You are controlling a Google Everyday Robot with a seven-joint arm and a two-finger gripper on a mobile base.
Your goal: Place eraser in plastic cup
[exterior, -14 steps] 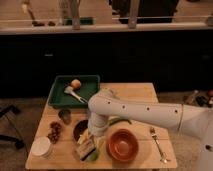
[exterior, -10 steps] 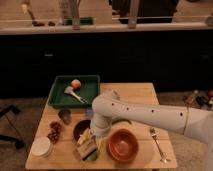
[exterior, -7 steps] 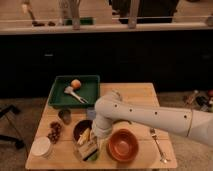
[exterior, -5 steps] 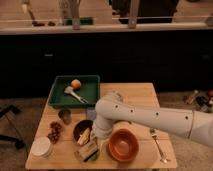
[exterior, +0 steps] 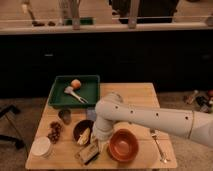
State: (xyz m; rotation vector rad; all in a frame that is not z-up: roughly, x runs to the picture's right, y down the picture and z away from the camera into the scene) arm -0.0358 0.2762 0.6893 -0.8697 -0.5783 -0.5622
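My gripper [exterior: 95, 145] is at the end of the white arm [exterior: 145, 119], which reaches in from the right. It hangs low over the front left of the wooden table [exterior: 137, 95], between a dark bowl [exterior: 81, 131] and an orange bowl [exterior: 123, 145]. A flat brownish object [exterior: 87, 155] lies right under it; I cannot tell whether this is the eraser or whether the gripper touches it. A small grey cup [exterior: 65, 116] stands left of the arm, and a white cup [exterior: 41, 147] stands at the front left corner.
A green tray [exterior: 91, 95] at the back left holds an orange ball [exterior: 75, 83] and a brush [exterior: 71, 92]. Reddish bits [exterior: 54, 132] lie near the left edge. A fork [exterior: 157, 142] lies at the right. A small blue object [exterior: 91, 114] sits behind the wrist.
The arm's wrist has moved a little toward the table's front edge, keeping the gripper at about the same height over the flat brownish object. The things on the table have stayed in place.
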